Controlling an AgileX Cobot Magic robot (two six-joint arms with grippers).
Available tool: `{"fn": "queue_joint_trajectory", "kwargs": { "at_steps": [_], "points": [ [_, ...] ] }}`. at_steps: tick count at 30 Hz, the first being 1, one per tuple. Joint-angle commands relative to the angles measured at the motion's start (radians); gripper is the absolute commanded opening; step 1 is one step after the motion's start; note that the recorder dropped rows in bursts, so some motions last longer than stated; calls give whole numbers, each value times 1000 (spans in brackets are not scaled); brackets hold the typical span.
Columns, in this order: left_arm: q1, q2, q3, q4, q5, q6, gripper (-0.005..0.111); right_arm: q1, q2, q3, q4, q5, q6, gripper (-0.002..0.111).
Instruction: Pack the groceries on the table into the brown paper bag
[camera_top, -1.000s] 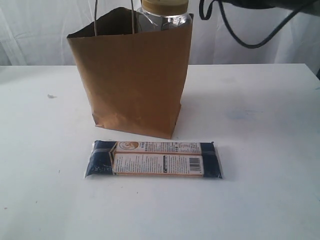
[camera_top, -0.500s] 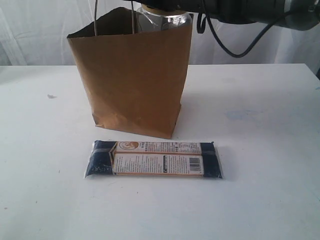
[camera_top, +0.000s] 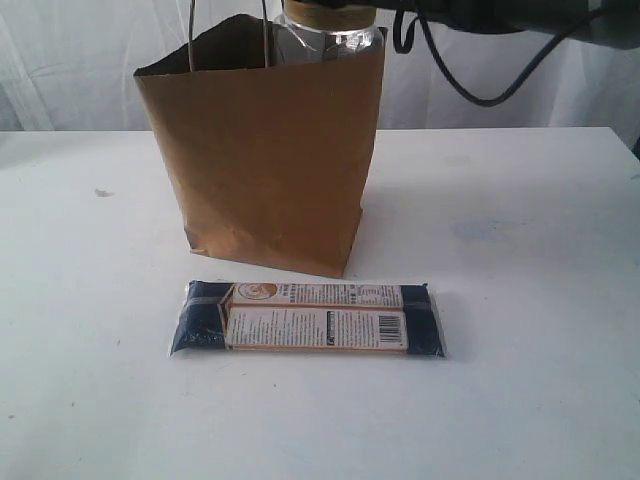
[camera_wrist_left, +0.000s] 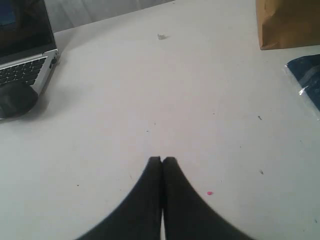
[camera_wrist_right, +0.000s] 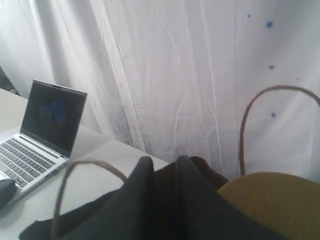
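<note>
The tall brown paper bag (camera_top: 265, 160) stands upright at the middle of the white table (camera_top: 520, 300). The clear jar (camera_top: 330, 35) with its mustard-yellow lid (camera_wrist_right: 270, 200) pokes out of the bag's top. In front of the bag the long navy-orange packet (camera_top: 308, 318) lies flat. My right gripper (camera_wrist_right: 164, 161) hangs over the bag's mouth beside the lid, jaws a little apart and empty. My left gripper (camera_wrist_left: 162, 159) is shut and empty, low over bare table, left of the bag (camera_wrist_left: 290, 22) and packet (camera_wrist_left: 307, 80). The other groceries are hidden.
A laptop (camera_wrist_left: 22, 45) and a dark mouse (camera_wrist_left: 15, 97) sit at the table's far left. The bag's twisted handles (camera_wrist_right: 245, 125) stand up around my right gripper. The right arm's black cable (camera_top: 470, 85) hangs above the bag's right. White curtains close off the back.
The right arm dipped over the jar's lid half a second ago and now sits slightly higher, showing the lid again. Bag, packet and jar stay where they were.
</note>
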Motion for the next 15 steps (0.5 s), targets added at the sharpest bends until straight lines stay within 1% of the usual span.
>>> {"fn": "queue_joint_trajectory", "kwargs": {
  "at_steps": [1,3,5,7,10,12,13,15],
  "points": [
    [-8,-4,3,-3,-2,-1,0,4,-80,-5,-16,54,-4,0],
    [-8,-4,3,-3,-2,-1,0,4,-109,-5,-78,89,34,0],
    [-8,-4,3,-3,-2,-1,0,4,-134,-5,-207,123,133,0],
    [-8,-4,3,-3,-2,-1,0,4,-157,-5,-385,158,277,0],
    [-8,-4,3,-3,-2,-1,0,4,-188,-5,-780,207,607,0],
    [-8,-4,3,-3,-2,-1,0,4,-212,-5,-1019,278,828,0],
    [-8,-4,3,-3,-2,-1,0,4,-227,-5,-1107,333,902,0],
    [-8,-4,3,-3,-2,-1,0,4,-262,-2,-1208,435,964,0]
  ]
}}
